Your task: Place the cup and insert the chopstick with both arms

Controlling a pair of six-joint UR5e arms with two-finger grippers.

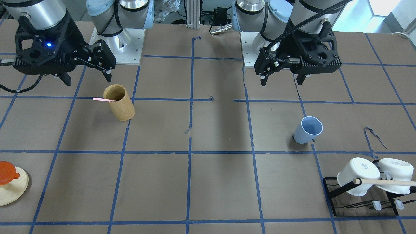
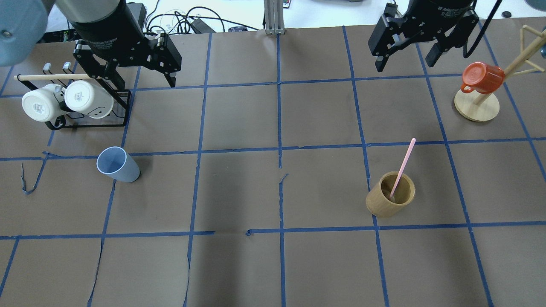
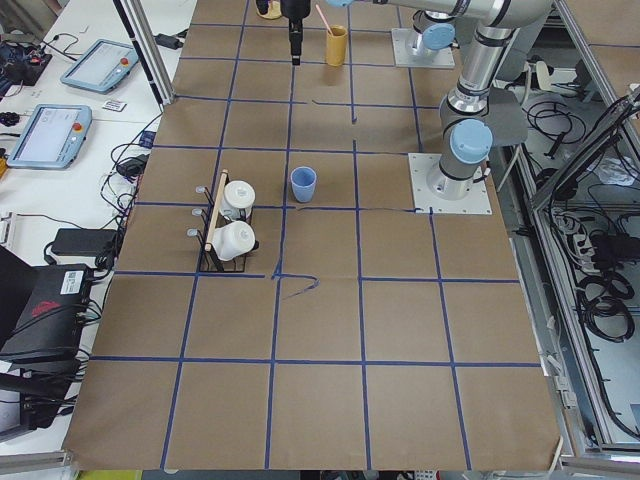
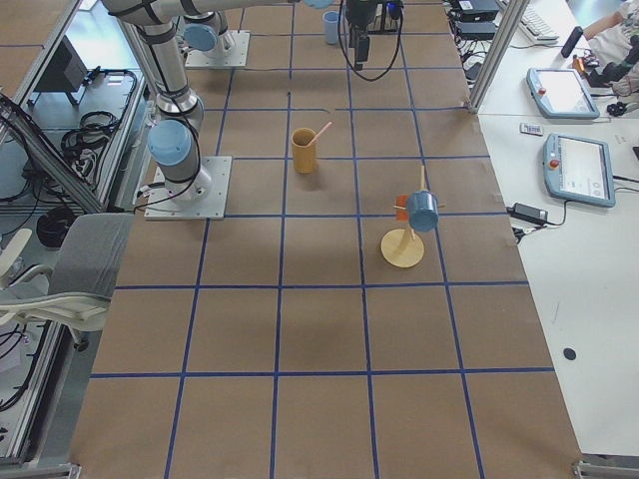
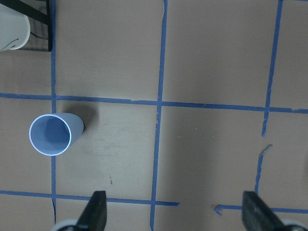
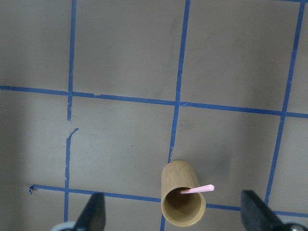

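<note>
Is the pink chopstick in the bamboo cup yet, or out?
In: the pink chopstick stands tilted with its lower end inside the bamboo cup, leaning on the rim.

To my left stands the pale blue plastic cup (image 2: 117, 165), the black wire mug rack (image 2: 91, 125) beyond it. To my right, the thin pink chopstick (image 2: 403, 164) leans inside the round bamboo cup (image 2: 384, 207) — the wooden mug tree (image 2: 480, 111) beyond.

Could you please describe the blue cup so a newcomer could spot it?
On the robot's left half of the table sits a black rack with two white mugs. Near it, standing upright by itself, is the handleless pale blue cup.
</note>
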